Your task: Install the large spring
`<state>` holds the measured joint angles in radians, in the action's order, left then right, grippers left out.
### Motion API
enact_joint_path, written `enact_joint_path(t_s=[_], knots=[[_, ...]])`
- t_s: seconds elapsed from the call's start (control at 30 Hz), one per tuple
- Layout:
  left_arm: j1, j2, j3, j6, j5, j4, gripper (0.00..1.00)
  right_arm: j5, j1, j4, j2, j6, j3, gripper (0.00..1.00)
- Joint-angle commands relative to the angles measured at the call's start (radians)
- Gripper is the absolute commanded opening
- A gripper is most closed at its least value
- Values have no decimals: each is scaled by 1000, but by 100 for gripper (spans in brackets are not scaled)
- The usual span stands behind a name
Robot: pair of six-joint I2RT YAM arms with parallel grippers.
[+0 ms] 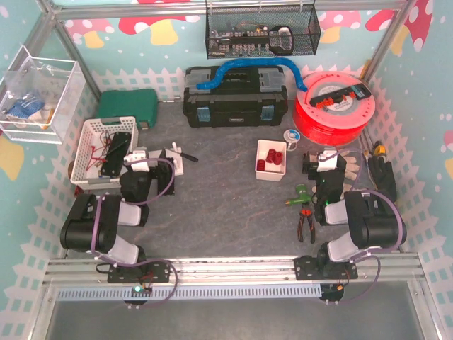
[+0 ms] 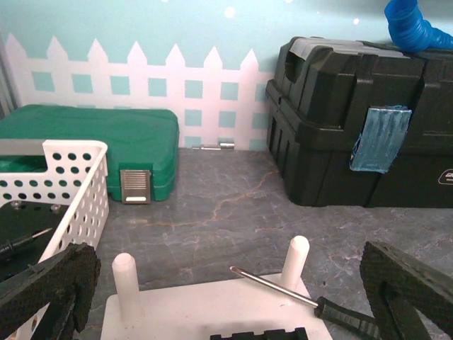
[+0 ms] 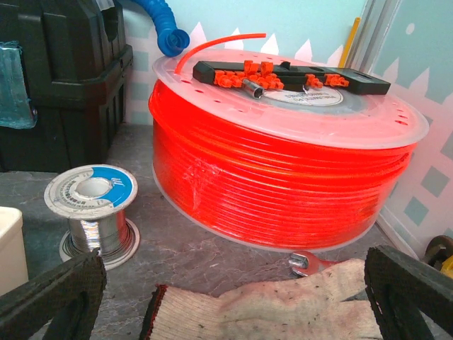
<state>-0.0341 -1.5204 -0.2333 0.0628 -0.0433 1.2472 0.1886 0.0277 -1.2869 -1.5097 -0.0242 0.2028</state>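
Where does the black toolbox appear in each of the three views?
Top external: the black toolbox stands at the top centre.
Left wrist: the toolbox fills the right side.
Right wrist: the toolbox is in the upper left corner.
Shared landmark: the blue hose on its lid shows in all three views.

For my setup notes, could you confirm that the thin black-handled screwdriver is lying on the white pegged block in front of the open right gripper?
Not quite: the thin black-handled screwdriver lies on the white pegged block in front of the open left gripper, not the right one, as the left wrist view shows.
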Motion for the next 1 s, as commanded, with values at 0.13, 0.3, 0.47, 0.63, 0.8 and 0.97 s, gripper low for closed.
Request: enact_joint_path(t_s=[0.13, 0.3, 0.47, 0.63, 0.8, 0.97], knots=[[-2, -4, 3, -8, -4, 21, 99, 0, -8, -32, -3, -8, -6, 99], [-3, -1, 8, -8, -4, 29, 99, 13, -7, 83, 65, -15, 24, 99], [-10, 177, -72, -2, 8, -265, 99, -42, -8, 358, 251, -22, 124, 99], [-12, 364, -339, 236, 73, -812, 99, -149, -7, 729, 403, -103, 312, 99], [-12, 444, -572, 419, 30, -1174, 99, -148, -8, 1024, 432, -370, 474, 99], [-9, 565, -519, 431, -131, -1207, 99, -167, -9, 1070, 475, -512, 440, 99]])
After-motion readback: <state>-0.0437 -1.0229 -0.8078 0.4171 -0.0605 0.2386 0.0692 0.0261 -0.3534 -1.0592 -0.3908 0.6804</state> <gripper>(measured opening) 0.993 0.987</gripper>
